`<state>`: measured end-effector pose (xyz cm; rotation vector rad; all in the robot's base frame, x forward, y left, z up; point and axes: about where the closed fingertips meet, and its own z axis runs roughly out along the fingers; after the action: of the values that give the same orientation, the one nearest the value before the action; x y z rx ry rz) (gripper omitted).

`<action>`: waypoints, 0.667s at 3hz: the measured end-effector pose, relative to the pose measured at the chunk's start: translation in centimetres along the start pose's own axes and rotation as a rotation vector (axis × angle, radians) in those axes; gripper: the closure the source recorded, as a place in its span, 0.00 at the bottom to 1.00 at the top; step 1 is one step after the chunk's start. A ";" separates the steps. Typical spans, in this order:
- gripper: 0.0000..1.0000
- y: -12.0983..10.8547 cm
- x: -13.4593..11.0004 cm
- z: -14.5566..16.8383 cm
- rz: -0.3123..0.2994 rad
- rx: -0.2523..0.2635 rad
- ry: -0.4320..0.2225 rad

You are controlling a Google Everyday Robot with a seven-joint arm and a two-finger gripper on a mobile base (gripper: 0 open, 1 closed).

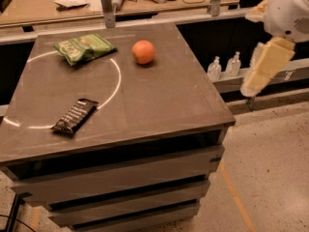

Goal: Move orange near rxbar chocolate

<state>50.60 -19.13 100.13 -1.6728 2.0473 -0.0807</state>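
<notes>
- The rxbar chocolate lies flat near the front-left of the counter.
- A green snack bag lies at the back left.
- The orange sits at the back centre, well apart from the bar.
- The gripper hangs beyond the counter's right edge; it is open.

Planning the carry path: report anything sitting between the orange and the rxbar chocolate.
Nothing visible does. Bare tabletop lies between the orange and the rxbar chocolate; the green snack bag lies left of the orange, off that line. The end effector hangs off the tabletop's right side.
</notes>
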 end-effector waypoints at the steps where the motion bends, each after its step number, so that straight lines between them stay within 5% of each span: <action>1: 0.00 -5.8 -3.1 0.5 -0.047 0.104 -0.077; 2: 0.00 -10.6 -5.1 2.5 -0.042 0.178 -0.129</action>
<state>61.85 -16.32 103.32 -1.5705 1.8532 -0.1597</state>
